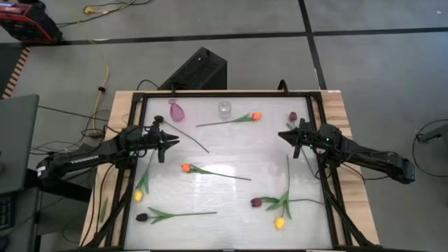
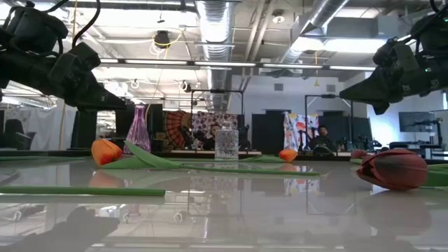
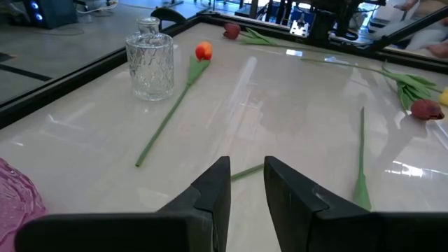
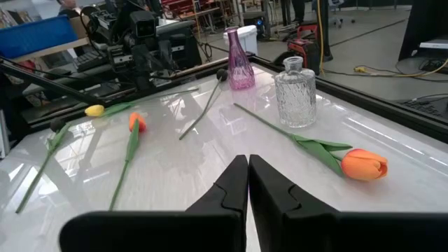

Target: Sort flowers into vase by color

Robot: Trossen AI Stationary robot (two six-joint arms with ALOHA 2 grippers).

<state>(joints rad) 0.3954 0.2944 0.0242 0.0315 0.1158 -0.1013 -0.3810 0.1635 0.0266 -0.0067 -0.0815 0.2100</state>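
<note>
Left pincer (image 1: 166,138) slightly parted, empty; dark-headed tulip (image 1: 183,134) lies just beside it, stem slanting away from purple vase (image 1: 176,110). Right pincer (image 1: 288,135) clenched, empty.

a grey concrete floor (image 1: 378,70) crossed by dark seams surrounds the worktop (image 1: 231,150), whose pale glossy top sits in a black frame with wooden edges. a yellow cable (image 1: 105,70) snakes over the floor near a black box (image 1: 199,70). across the room, silver ducts (image 2: 217,28) and pipes run under the ceiling, strip lights (image 2: 210,64) glow, and a person (image 2: 323,140) sits far off among patterned hangings.
</note>
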